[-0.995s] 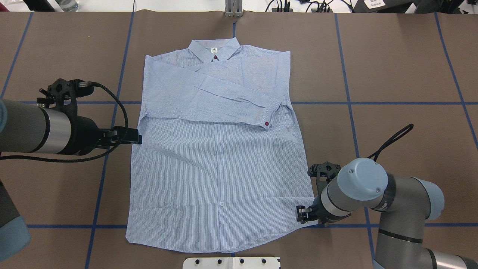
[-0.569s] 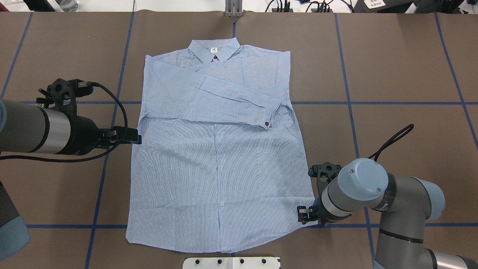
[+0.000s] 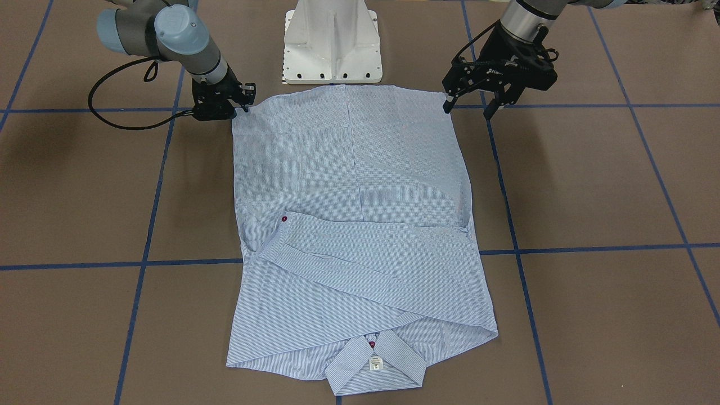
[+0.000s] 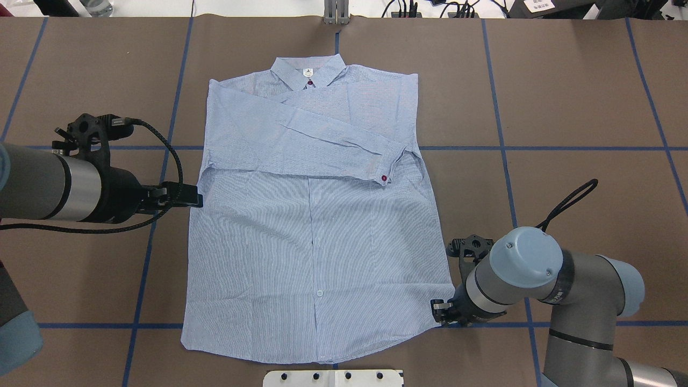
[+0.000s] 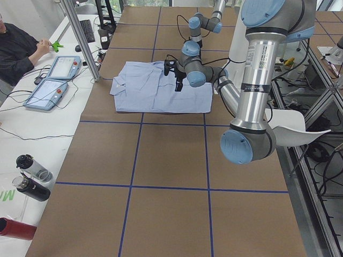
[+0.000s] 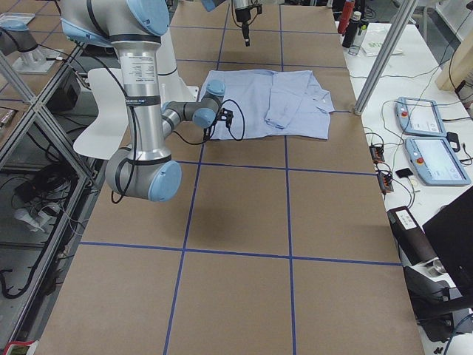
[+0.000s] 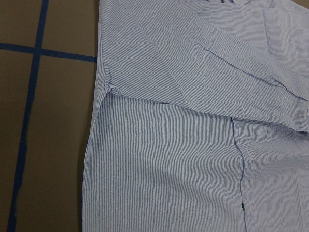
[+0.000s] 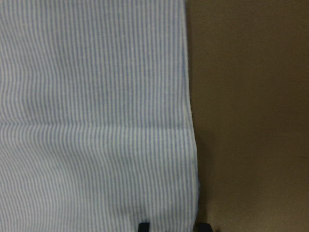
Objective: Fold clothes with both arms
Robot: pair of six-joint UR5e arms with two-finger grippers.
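Between the tips of the open right claw (image 8: pixel 174 227) lies only the hem edge of the striped shirt (image 4: pixel 317 242), risking a slipped grasp; the left claw (image 3: pixel 468 109) hangs open.

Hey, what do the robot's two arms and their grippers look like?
Both the left arm and right arm are silver-grey tubes with light blue joint caps. The left gripper and right gripper are black and two-fingered; the left one bears small white lettering. A black braided cable loops beside each wrist.
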